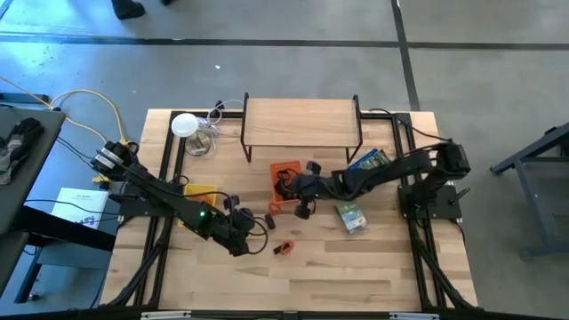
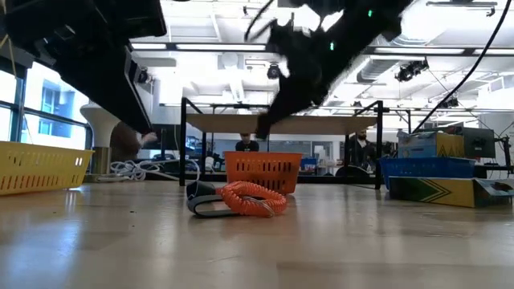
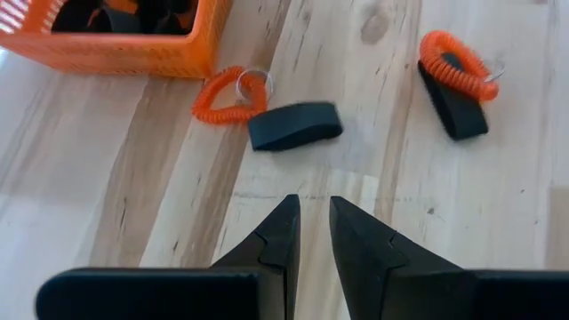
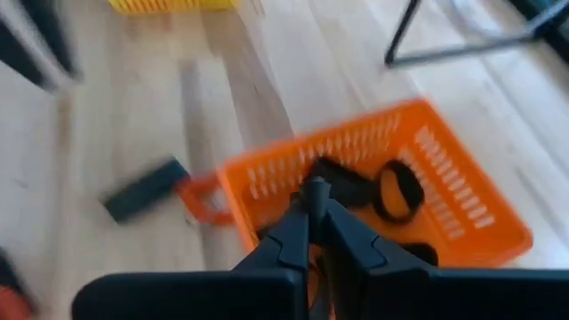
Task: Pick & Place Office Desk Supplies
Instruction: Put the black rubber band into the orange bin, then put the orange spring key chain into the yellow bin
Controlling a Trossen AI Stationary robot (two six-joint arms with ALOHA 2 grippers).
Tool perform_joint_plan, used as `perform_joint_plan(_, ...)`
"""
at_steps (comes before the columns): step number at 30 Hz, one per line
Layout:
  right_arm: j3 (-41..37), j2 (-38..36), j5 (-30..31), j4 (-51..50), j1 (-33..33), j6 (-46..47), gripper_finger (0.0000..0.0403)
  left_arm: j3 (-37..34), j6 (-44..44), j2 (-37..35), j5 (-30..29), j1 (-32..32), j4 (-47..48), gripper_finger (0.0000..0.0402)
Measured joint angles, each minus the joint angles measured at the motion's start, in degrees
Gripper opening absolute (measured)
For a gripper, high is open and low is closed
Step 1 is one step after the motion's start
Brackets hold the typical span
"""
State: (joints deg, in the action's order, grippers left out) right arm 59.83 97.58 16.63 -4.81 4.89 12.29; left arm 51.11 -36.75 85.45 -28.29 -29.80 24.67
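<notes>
Pale plank table, wood grain running lengthwise, and across the far side a low wooden shelf on thin black legs. Centre stage sits the orange tray, a slotted plastic basket with dark looped pieces lying inside, though its contents are blurred in the right wrist view. Yellow tray at the left, half buried under the left arm from above; blue tray far right, partly behind a green-and-yellow box. Right gripper hangs over the orange tray, fingers pressed together, and whether the small dark thing at their tips is pinched, I can't tell. Left gripper hovers above bare wood, its tapered fingers a narrow slit apart, nothing between them. Just ahead of it, a springy orange coil with a metal ring, touching a matte black tab. A second coil lies apart, draped on its own black tab.
</notes>
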Motion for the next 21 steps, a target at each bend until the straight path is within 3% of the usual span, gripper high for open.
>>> perform_joint_plan(4,-0.09,2.21,1.2,0.08,-1.51,0.04,0.0039,0.0,-0.94,0.0,0.17,-0.59,0.05,0.0058)
perform_joint_plan(15,-0.09,1.8,8.81,4.8,-1.43,-2.07,0.0176,0.0,-2.81,-0.03,0.44,-5.41,-0.48,0.0058)
perform_joint_plan(21,-0.04,0.36,10.94,4.74,-0.37,-5.05,0.0207,0.0,-6.28,-0.02,0.42,-7.97,-0.35,0.0058)
